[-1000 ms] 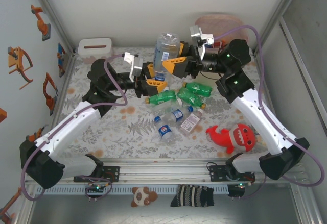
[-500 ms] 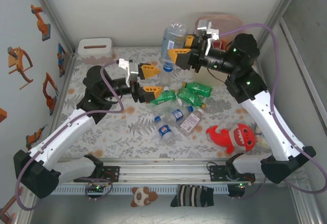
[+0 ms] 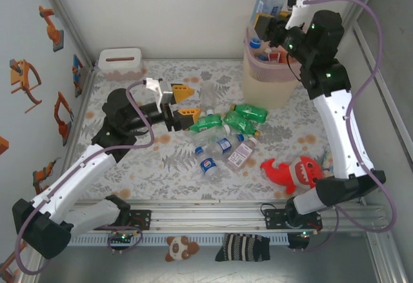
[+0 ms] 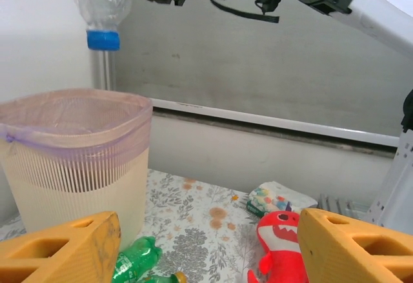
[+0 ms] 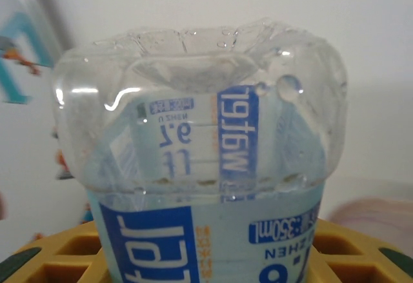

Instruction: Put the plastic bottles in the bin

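Note:
My right gripper (image 3: 266,20) is shut on a clear plastic bottle (image 3: 268,2) with a blue label and holds it cap down above the bin (image 3: 263,93). The right wrist view shows this bottle (image 5: 200,167) close up between the yellow fingers (image 5: 39,257). The beige bin (image 4: 71,167) has a pink rim, and the held bottle (image 4: 103,6) hangs over it. My left gripper (image 3: 184,106) is open with nothing in it, just left of a green bottle (image 3: 206,123). Several more bottles (image 3: 226,144) lie in a pile mid-table. The left gripper (image 4: 206,257) points level to the right, high above the bottles.
A red plush shark (image 3: 297,172) lies at the right front, also the shark (image 4: 277,244) in the left wrist view, with a small printed pack (image 4: 274,199) behind it. A low white box with a slot (image 3: 120,62) stands at the back left.
My right arm has carried the clear bottle from the table's middle up and right to above the bin. My left gripper has opened and drawn back to the left.

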